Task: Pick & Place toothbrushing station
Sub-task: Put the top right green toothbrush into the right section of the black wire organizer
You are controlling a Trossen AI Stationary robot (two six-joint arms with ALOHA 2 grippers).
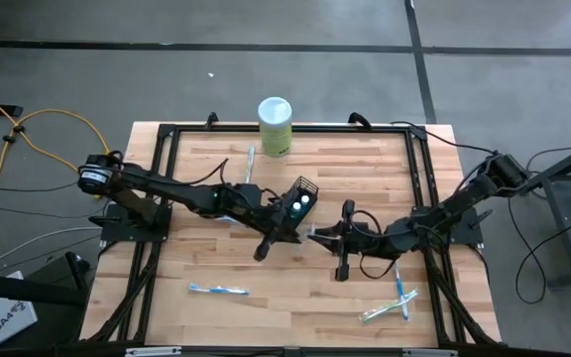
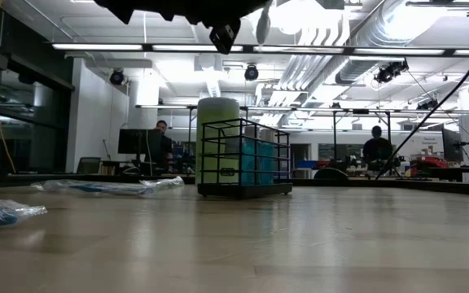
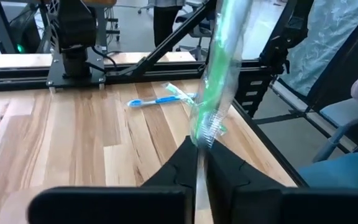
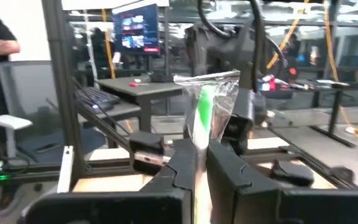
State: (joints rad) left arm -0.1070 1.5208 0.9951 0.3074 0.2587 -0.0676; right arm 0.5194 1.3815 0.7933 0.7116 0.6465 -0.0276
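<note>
The toothbrushing station, a black wire-mesh holder (image 1: 303, 198) (image 2: 247, 159) with teal tubes inside, stands on the table's middle. Just near of it, my left gripper (image 1: 303, 236) (image 3: 201, 155) and my right gripper (image 1: 319, 235) (image 4: 201, 158) meet tip to tip above the table. Both are shut on one green toothbrush in a clear wrapper (image 3: 219, 68) (image 4: 205, 109). The low view shows only the grippers' undersides at its top edge. My left gripper pinches the wrapped green toothbrush at its bristle end (image 3: 206, 127) between its two fingers, coming nearly level from the table's left. The brush runs on away past the fingertips, clear of the table. My right gripper pinches the same wrapped toothbrush between its two fingers by the green handle (image 4: 200, 134), coming about level from the table's right. The wrapper's crimped end (image 4: 207, 79) sticks out beyond the fingertips, and the brush is lifted clear of the table.
A pale green canister with a white lid (image 1: 276, 124) (image 2: 218, 134) stands at the far edge behind the holder. Wrapped toothbrushes (image 1: 251, 164) lie at the near left (image 1: 218, 290), the near right (image 1: 395, 302) and left of the canister. A black frame rims the table.
</note>
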